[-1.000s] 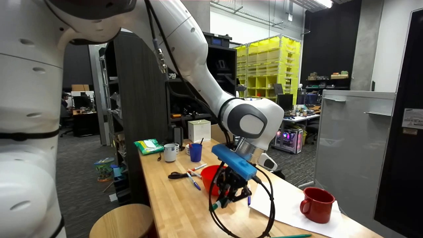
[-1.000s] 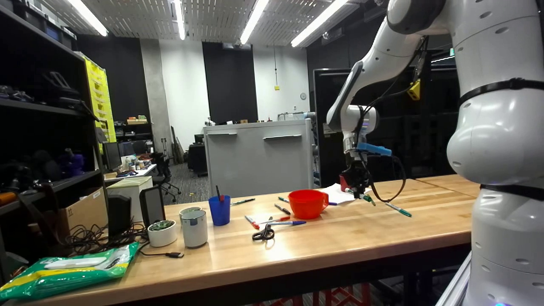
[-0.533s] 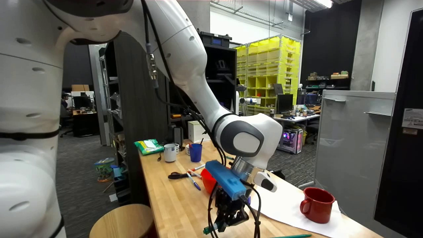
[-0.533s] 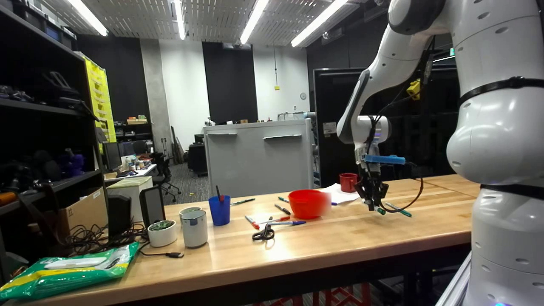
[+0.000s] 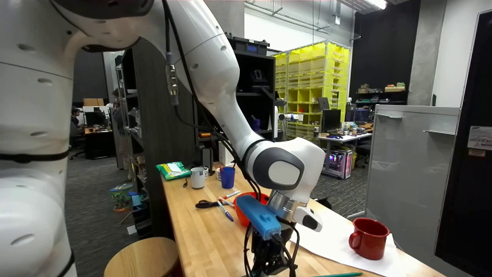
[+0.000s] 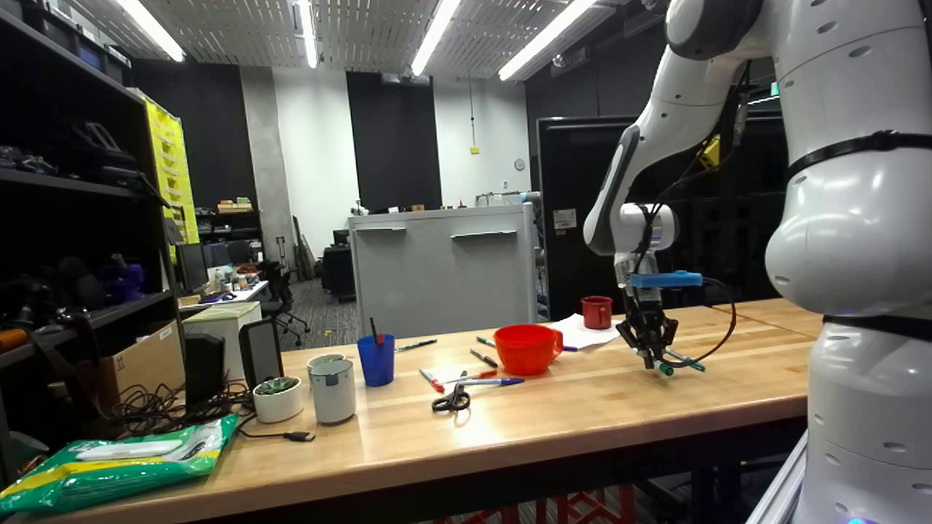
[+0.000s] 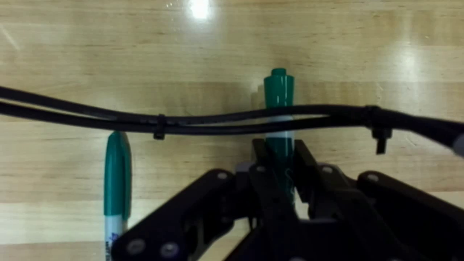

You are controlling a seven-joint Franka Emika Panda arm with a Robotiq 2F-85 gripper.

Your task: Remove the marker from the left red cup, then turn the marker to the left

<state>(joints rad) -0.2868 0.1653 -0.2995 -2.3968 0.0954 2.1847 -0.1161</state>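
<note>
The marker is green and white; its green capped end [image 7: 278, 92] points to the top of the wrist view. My gripper [image 7: 279, 152] is shut on its middle, with a finger against each side. Cables cross in front of it. In an exterior view, the gripper [image 6: 653, 356] is low over the table and the marker's green end [image 6: 665, 370] pokes out beneath it. Whether it touches the wood I cannot tell. The squat red cup [image 6: 524, 353] stands upright away from the gripper; it is partly hidden behind the wrist in an exterior view [image 5: 241, 217].
Another green marker [image 7: 115, 181] lies beside the held one, also in an exterior view [image 6: 684, 359]. A dark red mug [image 5: 369, 240] stands on white paper [image 5: 326, 246]. Scissors [image 6: 453, 399], several pens and a blue cup [image 6: 376, 362] lie or stand beyond the red cup.
My gripper has moved down toward the table and farther from the squat red cup, carrying the marker. The cup and the dark red mug stay in place.
</note>
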